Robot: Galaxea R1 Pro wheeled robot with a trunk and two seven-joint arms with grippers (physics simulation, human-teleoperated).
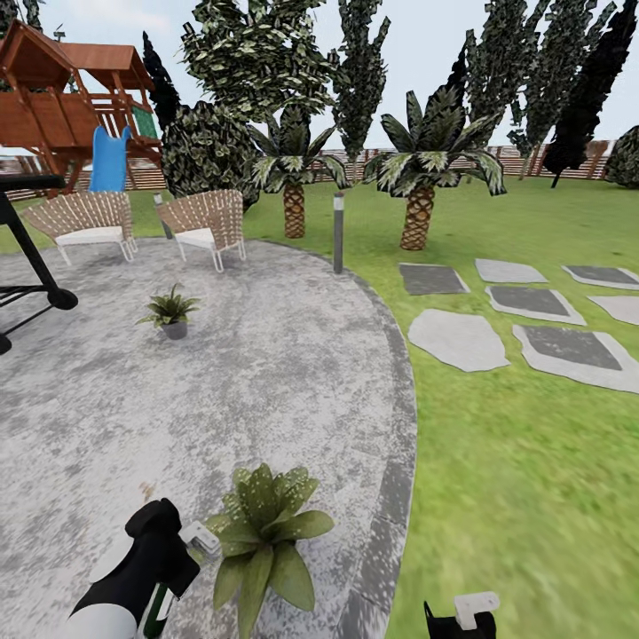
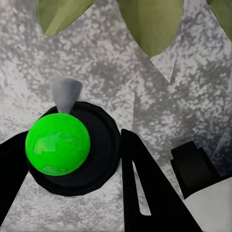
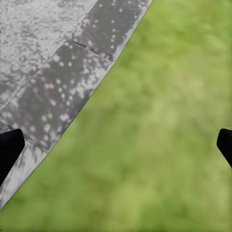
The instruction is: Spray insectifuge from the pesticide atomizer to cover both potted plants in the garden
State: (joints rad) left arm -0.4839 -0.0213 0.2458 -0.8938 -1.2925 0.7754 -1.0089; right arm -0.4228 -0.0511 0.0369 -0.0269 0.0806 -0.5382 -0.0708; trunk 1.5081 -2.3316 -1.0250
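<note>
My left gripper [image 1: 170, 555] is low over the stone patio [image 1: 293, 382], shut on the pesticide atomizer [image 1: 161, 605]. The atomizer is a dark-green bottle, and its whitish trigger head [image 1: 200, 538] points at the broad-leaved potted plant [image 1: 264, 531] right beside it. In the left wrist view the atomizer [image 2: 58, 143] sits between my black fingers [image 2: 145, 193], its grey nozzle [image 2: 66, 93] aimed toward the leaves [image 2: 152, 21]. The spiky potted plant [image 1: 170, 312] in its grey pot stands farther back on the patio. My right gripper [image 3: 116, 150] hangs open over grass by the patio edge, also visible in the head view [image 1: 461, 619].
Two wicker chairs [image 1: 206, 224] stand at the patio's far side, with a short lamp post [image 1: 338, 232] on its rim. Palm trees [image 1: 417, 191] and stepping stones [image 1: 457, 339] are on the lawn to the right. A black stand [image 1: 35, 266] intrudes at left, before a wooden playset [image 1: 71, 106].
</note>
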